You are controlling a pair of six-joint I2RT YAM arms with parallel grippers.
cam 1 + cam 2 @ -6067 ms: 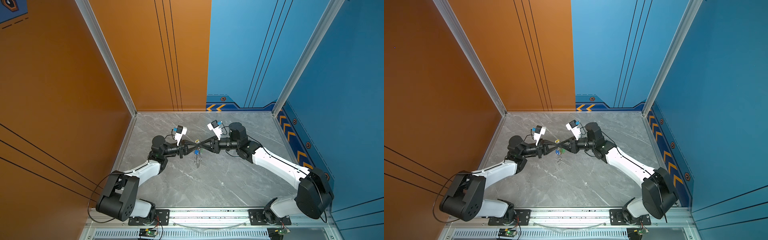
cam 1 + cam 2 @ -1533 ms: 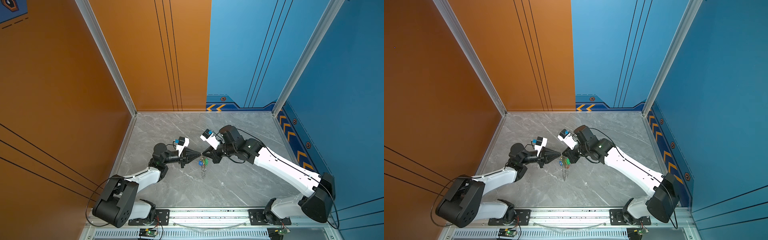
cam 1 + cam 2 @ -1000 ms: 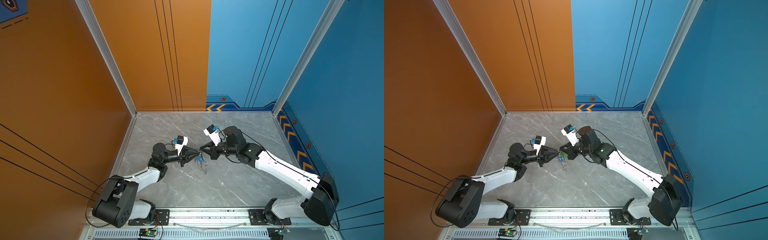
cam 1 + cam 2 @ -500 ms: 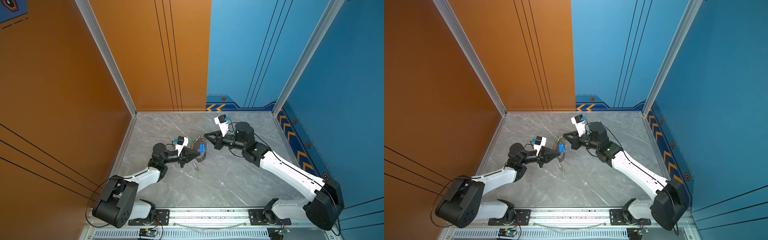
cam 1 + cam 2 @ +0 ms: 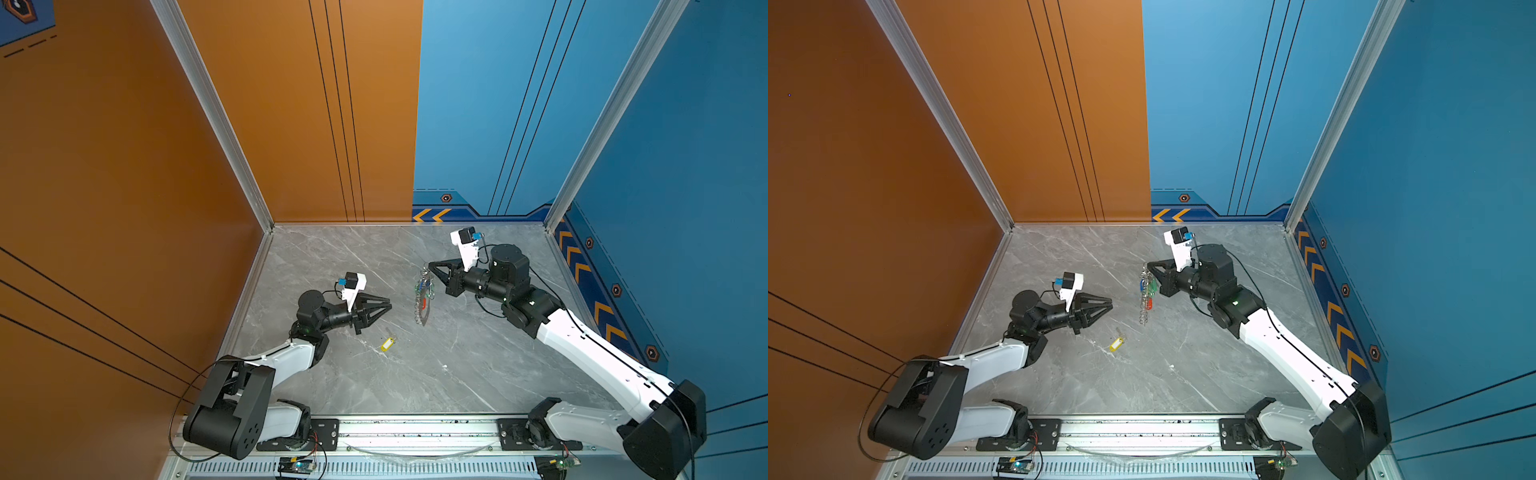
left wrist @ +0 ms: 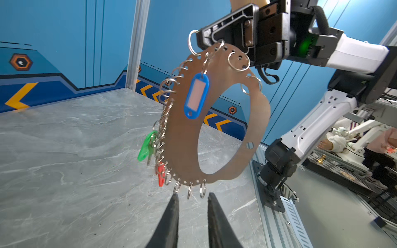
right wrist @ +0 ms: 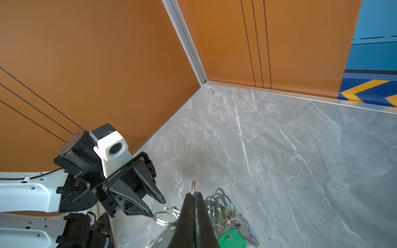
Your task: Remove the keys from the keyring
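Observation:
The keyring [image 5: 423, 309] [image 6: 182, 139], a flat grey hoop edged with small split rings, hangs upright above the table. My right gripper [image 5: 430, 266] [image 7: 194, 193] is shut on its upper rim. Keys with blue [image 6: 196, 95], green [image 6: 146, 146] and red [image 6: 161, 174] tags dangle from it. A key with a yellow tag [image 5: 387, 344] [image 5: 1117, 343] lies loose on the table, between the two arms. My left gripper [image 5: 390, 305] [image 6: 191, 195] is to the left of the hoop, apart from it, open a little with nothing between its fingers.
The grey marble table [image 5: 374, 386] is walled by orange panels on the left and at the back, and blue panels on the right. The arm bases sit on a metal rail [image 5: 415, 432] along the front edge.
My right gripper has carried the keyring up and to the right, away from my left gripper. The yellow-tagged key now lies on the table. My left gripper's jaws have parted slightly.

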